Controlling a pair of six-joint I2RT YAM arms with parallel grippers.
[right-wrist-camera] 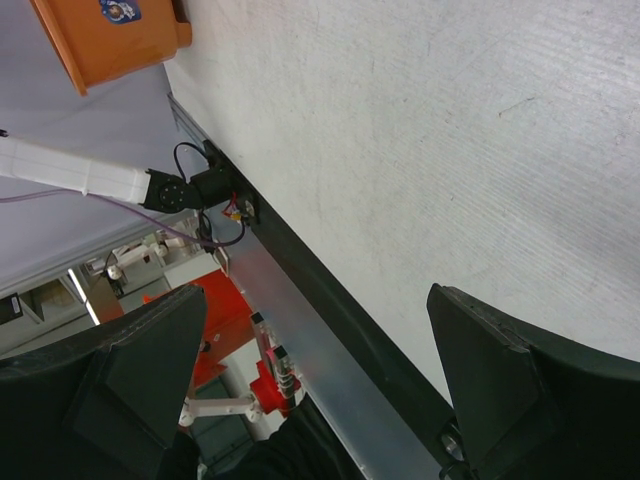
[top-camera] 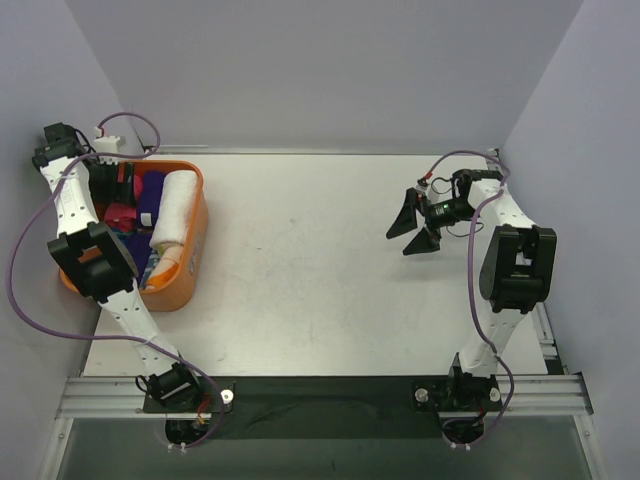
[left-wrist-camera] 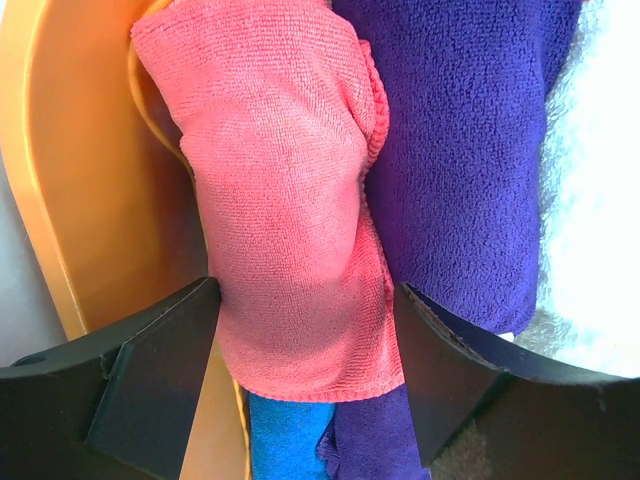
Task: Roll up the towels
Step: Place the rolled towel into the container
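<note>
Your left gripper (left-wrist-camera: 308,330) stands wide open astride the hot pink towel (left-wrist-camera: 280,190) inside the orange basket (left-wrist-camera: 90,200), and it grips nothing yet. Close now and you may pinch the purple towel (left-wrist-camera: 450,150) pressed against it, or lift the basket too. Your right gripper (top-camera: 413,228) hangs open and empty over the matt white table (top-camera: 300,290). Plain grey walls (top-camera: 320,70) close in behind.

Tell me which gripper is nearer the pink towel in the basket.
Left. The left gripper is down in the orange basket, its fingers on either side of the pink towel. The right gripper hangs open above the table, far across on the other side.
</note>
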